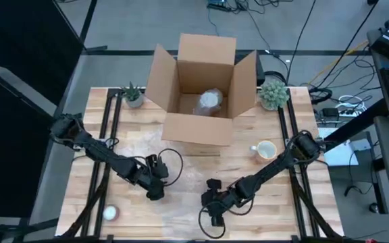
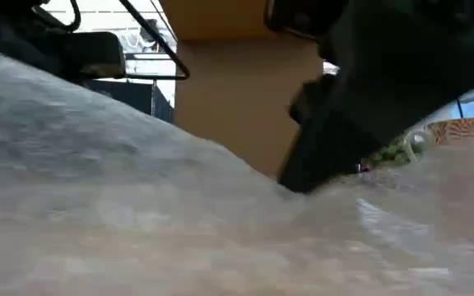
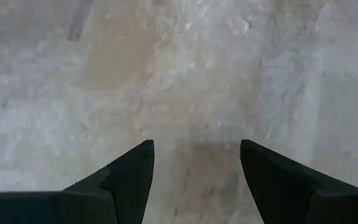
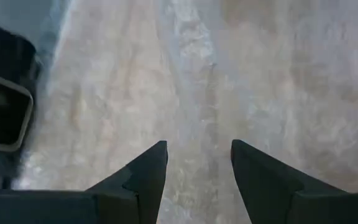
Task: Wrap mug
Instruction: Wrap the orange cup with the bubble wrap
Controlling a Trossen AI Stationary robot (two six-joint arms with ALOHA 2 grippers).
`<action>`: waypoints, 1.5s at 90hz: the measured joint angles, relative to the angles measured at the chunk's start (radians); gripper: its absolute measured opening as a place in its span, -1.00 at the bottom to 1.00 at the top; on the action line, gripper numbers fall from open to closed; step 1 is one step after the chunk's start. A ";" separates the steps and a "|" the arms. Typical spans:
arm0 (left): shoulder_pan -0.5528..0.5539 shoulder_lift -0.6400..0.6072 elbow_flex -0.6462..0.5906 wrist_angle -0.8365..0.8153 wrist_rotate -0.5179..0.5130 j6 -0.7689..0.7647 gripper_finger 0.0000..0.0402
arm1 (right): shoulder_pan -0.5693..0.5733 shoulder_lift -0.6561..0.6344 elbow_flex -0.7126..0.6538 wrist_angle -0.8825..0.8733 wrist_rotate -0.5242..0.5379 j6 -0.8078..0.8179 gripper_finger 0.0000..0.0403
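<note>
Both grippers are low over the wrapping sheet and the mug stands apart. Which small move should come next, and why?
Probably the left gripper and right gripper should lower and pinch the bubble wrap. Both are open just above it, holding nothing, and the mug stands unwrapped beside the cardboard box.

Light wood table (image 1: 296, 202), black rails along both sides. On it: open cardboard box (image 1: 204, 88) at far centre, small potted plants (image 1: 133, 94) and (image 1: 273, 93) flanking it, mug (image 1: 265, 150) right of centre, translucent wrap sheet (image 1: 181, 202) across near centre, small white disc (image 1: 110, 213) near left corner.
</note>
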 joint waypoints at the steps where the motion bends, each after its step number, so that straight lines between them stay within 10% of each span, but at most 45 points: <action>1: 0.000 0.000 -0.003 0.001 0.001 -0.003 0.13 | 0.002 0.000 0.000 -0.011 0.000 0.004 -0.18; 84: 0.013 -0.004 0.045 0.132 0.134 -0.032 0.13 | 0.145 -0.301 -0.002 -0.450 -0.011 0.401 -0.18; 111: 0.030 -0.006 0.145 0.148 0.201 0.098 0.13 | 0.103 -0.472 0.000 -0.448 0.319 0.266 -0.18; 135: -0.012 -0.024 0.144 -0.025 0.174 0.022 0.13 | 0.161 -0.495 0.000 -0.655 0.138 0.491 -0.18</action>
